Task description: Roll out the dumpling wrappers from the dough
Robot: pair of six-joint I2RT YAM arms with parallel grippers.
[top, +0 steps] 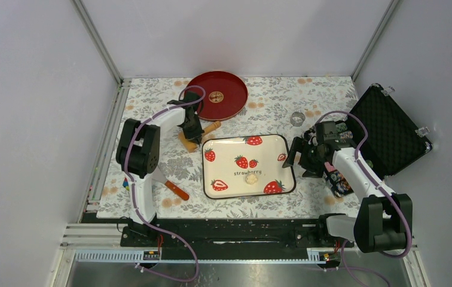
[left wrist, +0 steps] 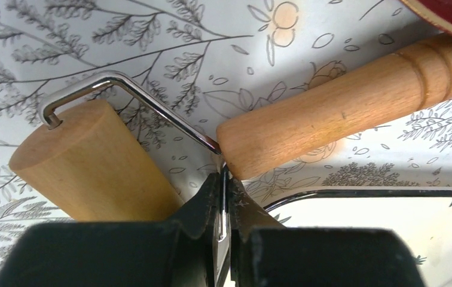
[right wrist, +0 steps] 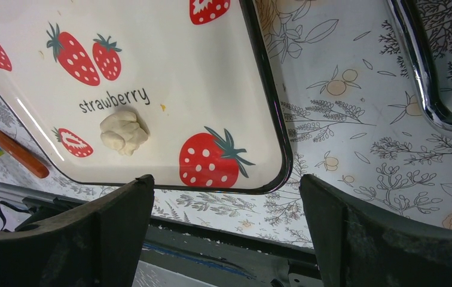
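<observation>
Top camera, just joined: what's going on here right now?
The left gripper is closed on the metal frame of the wooden dough roller, which sits between the red plate and the strawberry tray. The right gripper is open and empty by the tray's right edge. A lump of dough sits unrolled on the tray; no wrapper lies on the plate.

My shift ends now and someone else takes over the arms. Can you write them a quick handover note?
Left gripper: jaws shut on the wire frame of the wooden roller, beside the red plate.
Right gripper: open, holding nothing, hovering at the right edge of the strawberry tray.
Done: no wrapper on the red plate yet.
Left: the dough lump on the tray is not yet rolled. Bring the roller over and flatten it.
</observation>
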